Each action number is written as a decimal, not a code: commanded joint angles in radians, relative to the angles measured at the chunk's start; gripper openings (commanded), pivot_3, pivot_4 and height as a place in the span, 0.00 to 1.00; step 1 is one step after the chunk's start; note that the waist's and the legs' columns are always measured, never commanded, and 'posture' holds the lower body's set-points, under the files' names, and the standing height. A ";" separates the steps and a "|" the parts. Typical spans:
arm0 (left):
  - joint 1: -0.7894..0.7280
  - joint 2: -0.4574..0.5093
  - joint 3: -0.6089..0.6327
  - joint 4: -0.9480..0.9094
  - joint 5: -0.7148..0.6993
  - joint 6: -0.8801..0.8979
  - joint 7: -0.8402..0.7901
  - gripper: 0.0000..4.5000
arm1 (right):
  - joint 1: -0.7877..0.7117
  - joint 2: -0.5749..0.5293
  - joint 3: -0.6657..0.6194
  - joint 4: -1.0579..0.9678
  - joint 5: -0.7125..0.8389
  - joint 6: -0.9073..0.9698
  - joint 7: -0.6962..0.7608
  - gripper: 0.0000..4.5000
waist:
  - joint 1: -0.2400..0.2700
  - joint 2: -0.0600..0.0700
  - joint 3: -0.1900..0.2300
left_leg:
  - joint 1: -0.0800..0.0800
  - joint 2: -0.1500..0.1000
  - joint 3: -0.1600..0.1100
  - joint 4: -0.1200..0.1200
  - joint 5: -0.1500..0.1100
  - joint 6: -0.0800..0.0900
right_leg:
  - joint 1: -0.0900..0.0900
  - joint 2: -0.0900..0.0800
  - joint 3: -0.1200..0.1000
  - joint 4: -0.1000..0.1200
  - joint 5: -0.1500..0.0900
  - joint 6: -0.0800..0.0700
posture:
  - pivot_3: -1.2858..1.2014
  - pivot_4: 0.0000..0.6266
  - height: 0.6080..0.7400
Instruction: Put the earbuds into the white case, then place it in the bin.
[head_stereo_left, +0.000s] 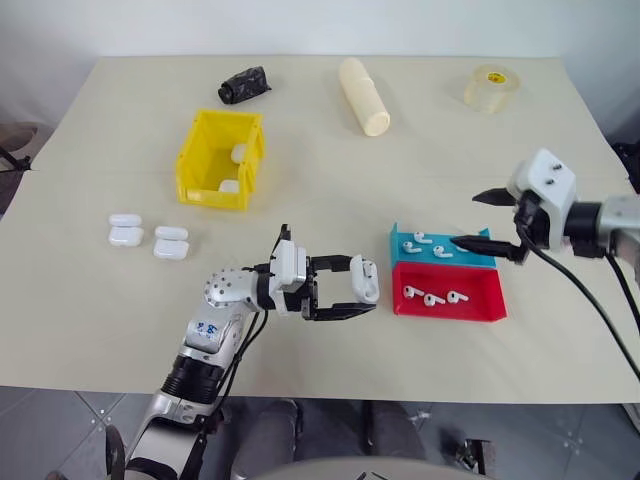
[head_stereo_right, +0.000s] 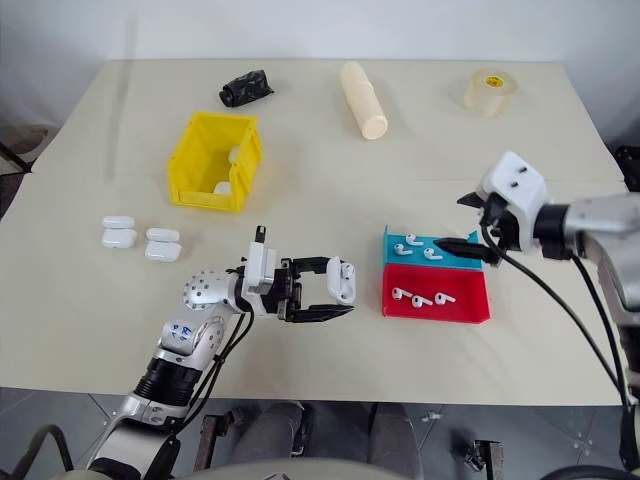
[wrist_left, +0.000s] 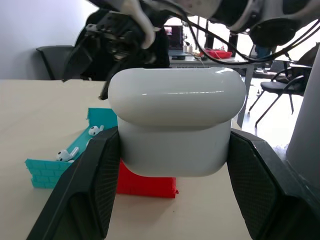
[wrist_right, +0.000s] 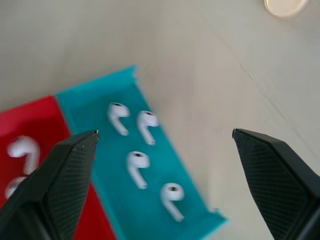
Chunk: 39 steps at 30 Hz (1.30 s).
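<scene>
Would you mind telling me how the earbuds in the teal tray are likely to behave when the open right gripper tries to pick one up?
The earbuds look tiny and glossy, so probably slippery and apt to skid. Beside the wide-open right gripper they seem very light. Lying loose in the teal tray, one may roll aside if nudged.

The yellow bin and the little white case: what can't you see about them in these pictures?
- Yellow bin: its near wall hides part of the floor in the head views; two white things lie inside, too small to tell if their lids are shut.
- White case: in the left wrist view the left gripper covers its sides; whether earbuds are inside cannot be told.
</scene>
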 joint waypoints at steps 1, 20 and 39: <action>0.010 -0.014 -0.006 -0.050 -0.002 -0.019 0.020 0.62 | -0.090 -0.034 0.131 0.085 -0.118 -0.033 0.119 0.99 | 0.002 0.000 0.000 | 0.000 0.000 0.000 0.000 0.000 0.000 | 0.000 0.000 0.000 0.000 0.000 0.000 | 0.52 0.24 1.00; 0.028 -0.011 -0.008 -0.080 -0.003 -0.025 0.069 0.62 | -0.338 0.114 0.334 0.508 -0.465 -0.336 0.331 0.99 | -0.004 0.000 0.000 | -0.003 -0.001 0.002 0.001 -0.001 0.001 | -0.002 0.000 0.000 -0.003 0.001 0.002 | 0.52 0.24 1.00; 0.021 -0.003 -0.008 -0.090 -0.012 -0.013 0.065 0.62 | -0.300 0.150 0.317 0.511 -0.510 -0.318 0.338 0.41 | -0.004 0.000 0.000 | -0.002 -0.001 0.002 0.002 -0.001 0.000 | -0.001 0.000 0.000 -0.002 0.001 0.002 | 0.52 0.24 1.00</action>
